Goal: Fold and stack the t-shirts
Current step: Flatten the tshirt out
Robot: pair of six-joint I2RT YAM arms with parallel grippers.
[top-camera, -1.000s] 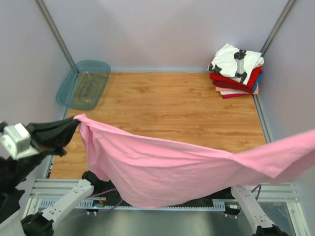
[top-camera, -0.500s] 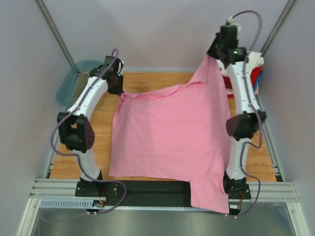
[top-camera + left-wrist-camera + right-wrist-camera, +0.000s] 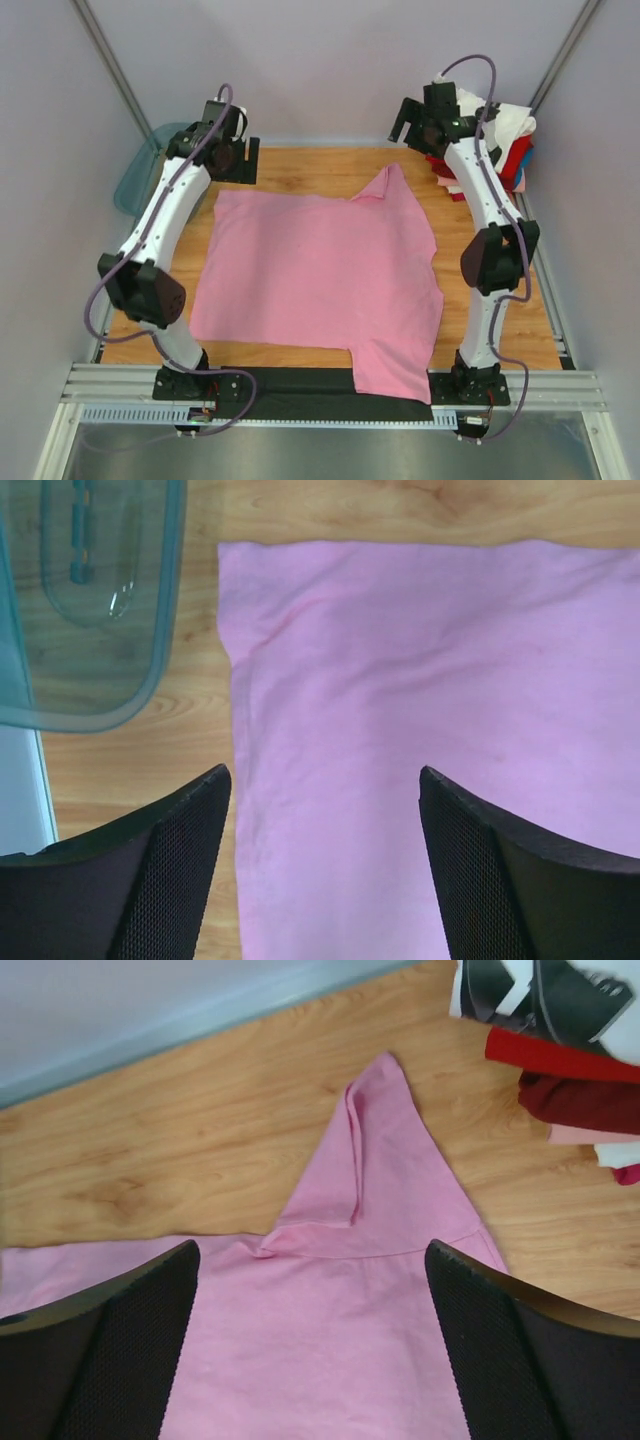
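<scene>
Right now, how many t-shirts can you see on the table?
5, at least: one pink shirt spread flat mid-table; in the far-right corner stack, a white printed one on top, then red, dark red and pale. More layers may be hidden.

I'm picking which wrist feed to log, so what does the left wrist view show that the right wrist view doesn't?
Only the left wrist: the teal tray, near a flat corner of the pink shirt. Only the right wrist: the shirt's folded-over peak, the stack of folded shirts and the back wall. Both: the pink shirt lying on the wooden table, with the left gripper and right gripper open and empty above it.
</scene>
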